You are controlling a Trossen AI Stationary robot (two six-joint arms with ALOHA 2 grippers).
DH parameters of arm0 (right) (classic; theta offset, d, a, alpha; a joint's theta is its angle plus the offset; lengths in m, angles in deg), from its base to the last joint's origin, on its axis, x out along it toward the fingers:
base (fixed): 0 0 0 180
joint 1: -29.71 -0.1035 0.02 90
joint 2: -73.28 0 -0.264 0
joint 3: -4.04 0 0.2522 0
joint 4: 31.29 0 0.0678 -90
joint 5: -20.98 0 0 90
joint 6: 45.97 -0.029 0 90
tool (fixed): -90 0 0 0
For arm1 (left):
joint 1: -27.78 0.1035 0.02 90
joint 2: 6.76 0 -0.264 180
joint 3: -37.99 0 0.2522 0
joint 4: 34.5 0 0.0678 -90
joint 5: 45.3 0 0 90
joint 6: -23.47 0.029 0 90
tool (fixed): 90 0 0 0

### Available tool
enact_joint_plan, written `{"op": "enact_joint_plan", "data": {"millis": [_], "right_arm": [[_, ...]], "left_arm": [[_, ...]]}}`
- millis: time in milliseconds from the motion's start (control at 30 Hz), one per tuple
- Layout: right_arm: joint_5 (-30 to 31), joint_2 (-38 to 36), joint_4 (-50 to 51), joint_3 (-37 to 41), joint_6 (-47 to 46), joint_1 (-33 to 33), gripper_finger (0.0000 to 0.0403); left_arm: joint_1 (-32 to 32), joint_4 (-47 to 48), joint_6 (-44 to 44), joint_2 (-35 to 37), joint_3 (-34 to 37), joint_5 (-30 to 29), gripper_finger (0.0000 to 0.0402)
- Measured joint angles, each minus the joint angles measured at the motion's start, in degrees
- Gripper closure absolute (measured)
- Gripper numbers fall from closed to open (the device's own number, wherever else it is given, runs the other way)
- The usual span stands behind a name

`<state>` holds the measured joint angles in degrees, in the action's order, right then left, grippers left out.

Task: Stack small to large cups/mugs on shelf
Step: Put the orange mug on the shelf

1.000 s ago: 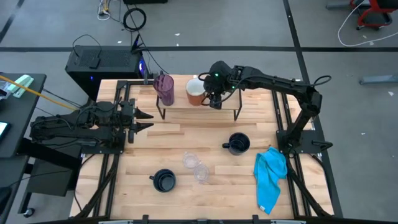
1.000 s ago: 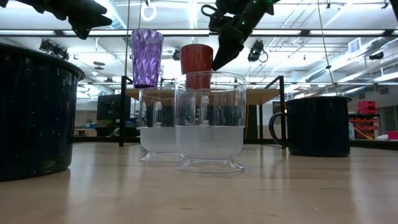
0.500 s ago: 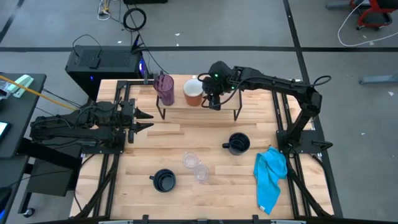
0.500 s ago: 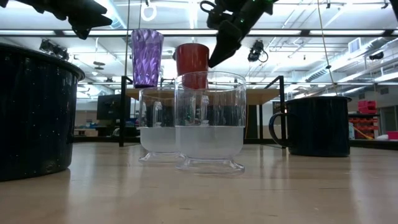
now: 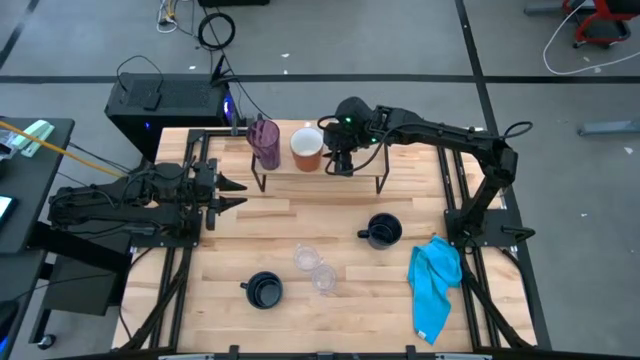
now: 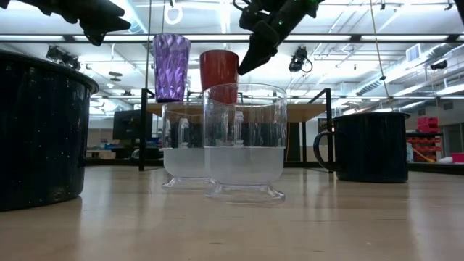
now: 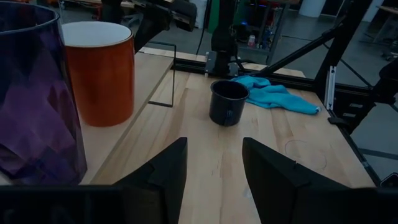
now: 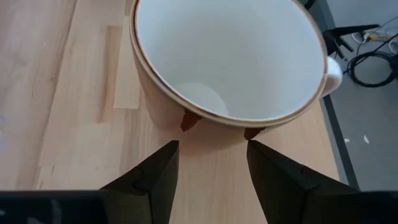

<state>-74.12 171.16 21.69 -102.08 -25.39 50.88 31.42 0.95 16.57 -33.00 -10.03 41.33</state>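
Dark fingers of the right gripper [image 5: 338,166] stand parted just beside the mug [image 5: 307,149], gripping nothing — both tips sit short of its wall in the right wrist view. My judgement: placing is the step in hand, so the gripper should back straight off without nudging the mug toward the tumbler [image 5: 265,142]. Mug and tumbler stand upright on the shelf [image 5: 360,170], toward its left end. The left gripper [image 5: 229,193] waits open at the table's left edge.
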Motion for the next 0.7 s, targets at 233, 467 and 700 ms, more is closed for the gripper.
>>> {"op": "enact_joint_plan", "data": {"millis": [233,467,700], "right_arm": [[-0.1,0.0,-1.5,0.0,0.2,0.0,0.0208],[-0.1,0.0,-1.5,0.0,0.0,0.0,0.0209],[1.2,0.5,3.4,-0.1,-2.4,0.5,0.0209]], "left_arm": [[0.0,0.0,0.0,0.0,0.0,0.0,0.0239],[0.0,0.0,0.0,0.0,0.0,0.0,0.0239],[0.0,0.0,0.0,0.0,0.0,0.0,0.0239]]}}
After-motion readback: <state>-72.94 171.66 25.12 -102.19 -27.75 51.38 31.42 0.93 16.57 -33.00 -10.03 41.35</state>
